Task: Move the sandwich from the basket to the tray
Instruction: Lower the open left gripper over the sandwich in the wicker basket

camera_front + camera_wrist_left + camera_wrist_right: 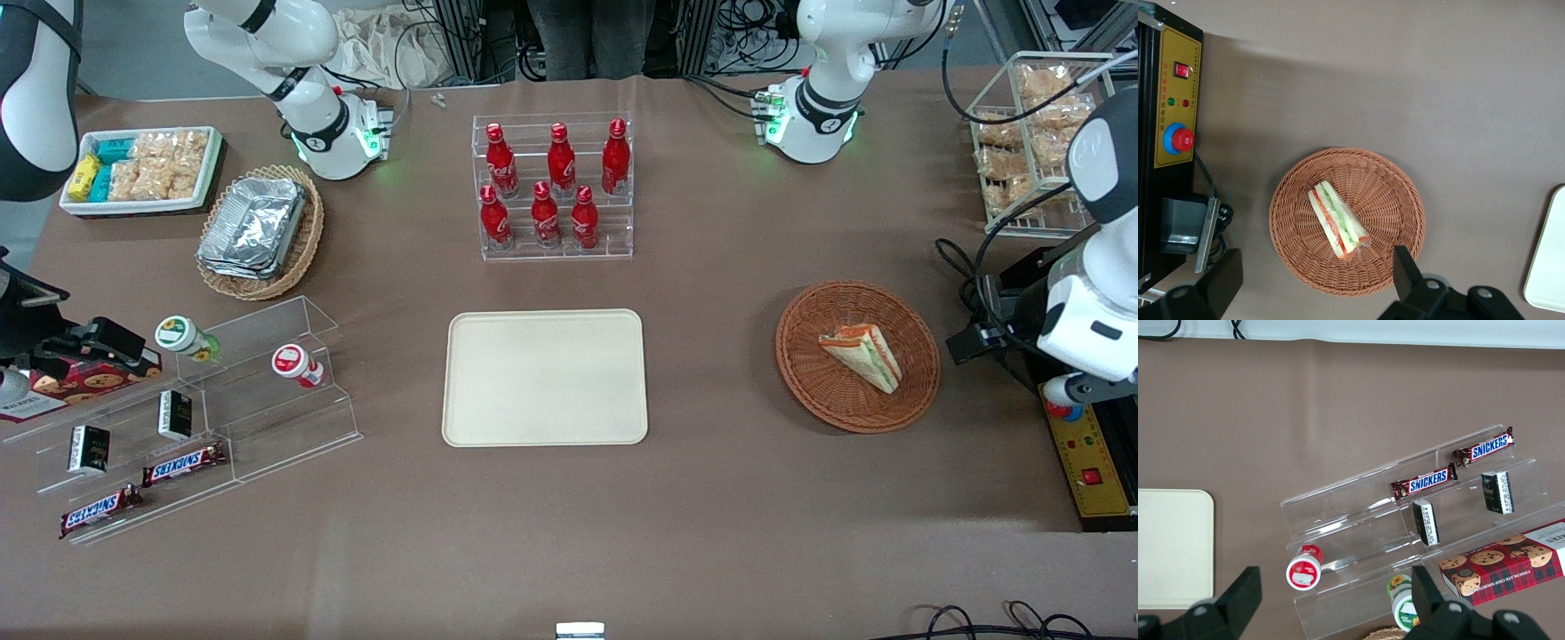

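A brown tabletop (711, 498) was seen, cables at its edge. The sandwich (1338, 220) lay in the basket (1398, 193). The gripper (1315, 273) was held above it, fingers (1405, 270) spread wide, sandwich well below them, untouched.

The sandwich (861, 356) — a triangular wedge of pale bread with green and orange-red layers, clear-wrapped — lies on its side inside the round reddish-brown wicker basket (805, 373), toward the working arm's end of the table. The tray (544, 378) — flat, cream-beige, round-cornered — lies bare mid-table, well apart from the basket. The claw (1318, 283) hangs open above the basket.
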You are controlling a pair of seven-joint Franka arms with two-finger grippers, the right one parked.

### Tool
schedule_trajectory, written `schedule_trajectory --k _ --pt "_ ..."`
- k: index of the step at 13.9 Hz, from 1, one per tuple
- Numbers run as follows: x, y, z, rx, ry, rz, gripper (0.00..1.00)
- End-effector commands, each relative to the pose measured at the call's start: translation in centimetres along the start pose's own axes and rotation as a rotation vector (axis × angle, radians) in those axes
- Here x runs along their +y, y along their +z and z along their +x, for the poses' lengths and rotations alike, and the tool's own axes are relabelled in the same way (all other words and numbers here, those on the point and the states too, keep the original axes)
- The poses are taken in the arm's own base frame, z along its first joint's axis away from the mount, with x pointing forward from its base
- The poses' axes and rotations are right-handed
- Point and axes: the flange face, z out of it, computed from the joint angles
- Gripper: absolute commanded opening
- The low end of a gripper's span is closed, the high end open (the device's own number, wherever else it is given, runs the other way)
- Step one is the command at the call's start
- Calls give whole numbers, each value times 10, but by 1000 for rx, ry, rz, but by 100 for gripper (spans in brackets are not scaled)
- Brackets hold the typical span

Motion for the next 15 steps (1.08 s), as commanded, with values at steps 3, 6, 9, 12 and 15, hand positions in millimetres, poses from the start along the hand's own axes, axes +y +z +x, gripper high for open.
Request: schedule_trajectory --k 3,6,9,12,15 --pt "3 5 12 11 -12 -3 100" --pt "13 33 10 -34 -204 11 100" --pt "32 73 -2 -48 -486 20 100" --pt "45 131 -36 -36 -600 38 100" --pt "38 168 -49 -65 -699 58 100"
